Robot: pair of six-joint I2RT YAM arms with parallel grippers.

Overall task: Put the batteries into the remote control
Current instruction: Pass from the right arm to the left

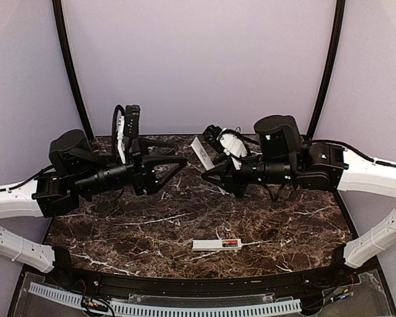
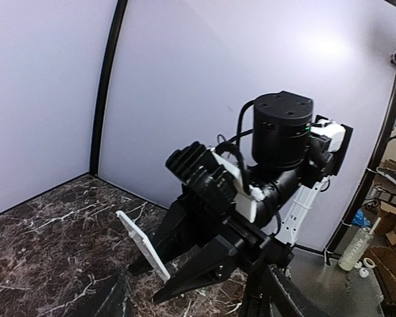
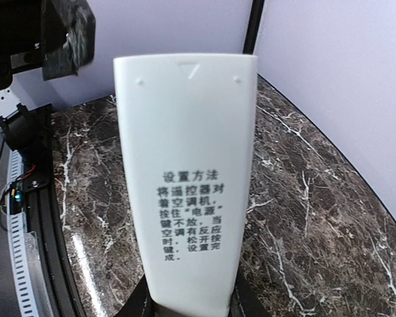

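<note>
The white remote control (image 1: 212, 244) lies flat on the dark marble table (image 1: 118, 231), near the front middle. A red battery (image 1: 231, 243) shows in its right end. My right gripper (image 1: 209, 172) is shut on the thinner flat white strip (image 1: 201, 153) and holds it tilted above the table's middle. In the right wrist view the strip (image 3: 188, 178) stands up from the fingers (image 3: 135, 309) and bears printed Chinese text. In the left wrist view the strip (image 2: 141, 244) shows edge-on in the right gripper (image 2: 147, 282). My left gripper (image 1: 173, 170) is open and empty in the air, facing the strip.
Pale curtain walls and two black curved poles (image 1: 69, 66) close in the back and sides. A white slotted cable tray (image 1: 164, 305) runs along the front edge. Both arms hang over the rear half of the table.
</note>
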